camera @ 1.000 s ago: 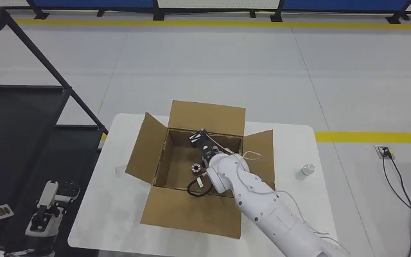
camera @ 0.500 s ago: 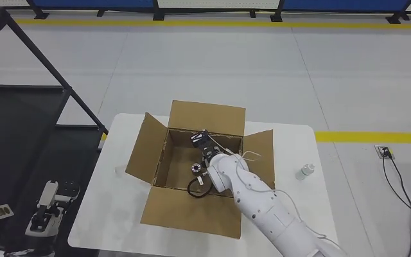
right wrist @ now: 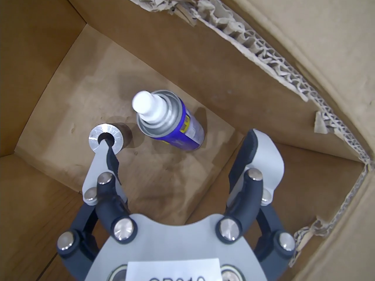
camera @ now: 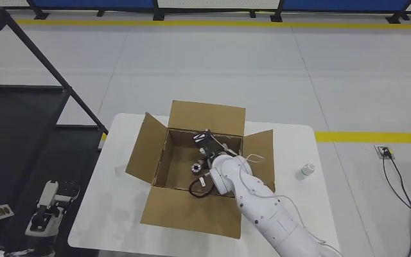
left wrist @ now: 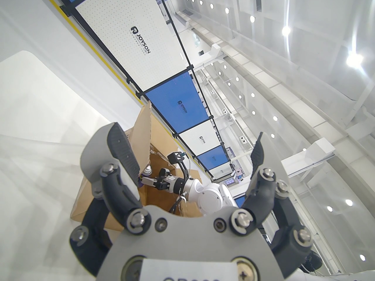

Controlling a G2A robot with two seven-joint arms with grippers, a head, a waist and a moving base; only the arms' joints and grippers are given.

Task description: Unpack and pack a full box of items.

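An open cardboard box (camera: 192,212) stands on the white table (camera: 106,199). My right gripper (right wrist: 180,144) hangs open inside it, a little above the floor. Under its fingers leans a blue spray can (right wrist: 175,124) with a white nozzle. Beside the can is a short metal cylinder (right wrist: 107,138) with a centre hole, also in the top view (camera: 194,168). One fingertip overlaps the cylinder's rim in the picture; nothing is held. My left gripper (left wrist: 187,135) is open and empty, pointing upward well off to the box's side. Its view shows the box (left wrist: 143,135) and the right arm (left wrist: 205,194) farther off.
A small clear bottle (camera: 304,171) stands on the table right of the box. The box's four flaps are folded outward, and its inner rim is torn and ragged (right wrist: 263,51). A dark frame and panel (camera: 38,128) stand left of the table.
The right arm's wrist has shifted slightly to the right inside the box. The box, the bottle and the left arm have stayed put.
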